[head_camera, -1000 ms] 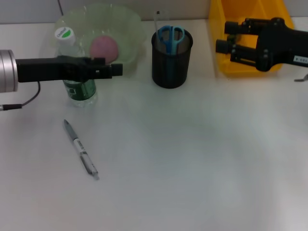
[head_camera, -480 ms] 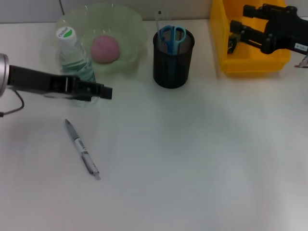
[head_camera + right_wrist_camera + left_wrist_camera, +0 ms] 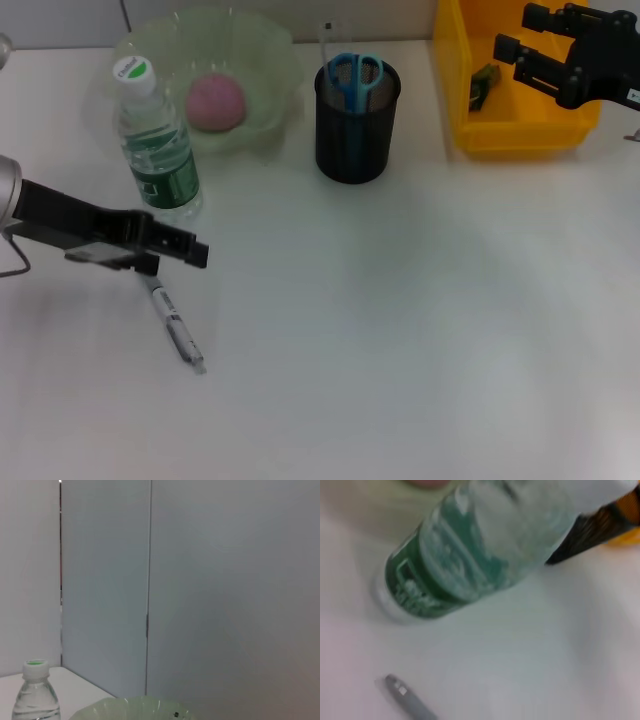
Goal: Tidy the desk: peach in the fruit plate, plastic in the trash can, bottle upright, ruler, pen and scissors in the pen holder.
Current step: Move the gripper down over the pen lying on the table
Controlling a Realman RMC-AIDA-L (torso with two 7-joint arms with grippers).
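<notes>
- The peach [image 3: 216, 101] already lies in the green fruit plate [image 3: 270, 60], well beyond the left gripper [image 3: 192, 252] on its far side.
- The bottle [image 3: 153, 140] stands upright with its cap on, just beyond that gripper and in front of the plate; this step looks done.
- The scissors [image 3: 354, 76] stand handles-up in the black mesh pen holder [image 3: 352, 140], and a clear strip beside them is probably the ruler [image 3: 327, 40]; the holder sits off to the gripper's right and farther away.
- A small dark scrap rests inside the yellow trash can [image 3: 520, 125], below the right gripper [image 3: 522, 50], which hangs above the bin at the far right. It may be the plastic, though that cannot be confirmed.
- Only the pen [image 3: 175, 328] seems left. It lies flat on the desk [image 3: 420, 330], with one end hidden directly under the left gripper and the other reaching toward the robot.
- The pen's long axis runs diagonally, from far-left to near-right, and its clear tip is at the near end.
- The left gripper hovers low over the pen's far end. Its fingers are spread.
- The right gripper's fingers look parted, and it holds nothing.
</notes>
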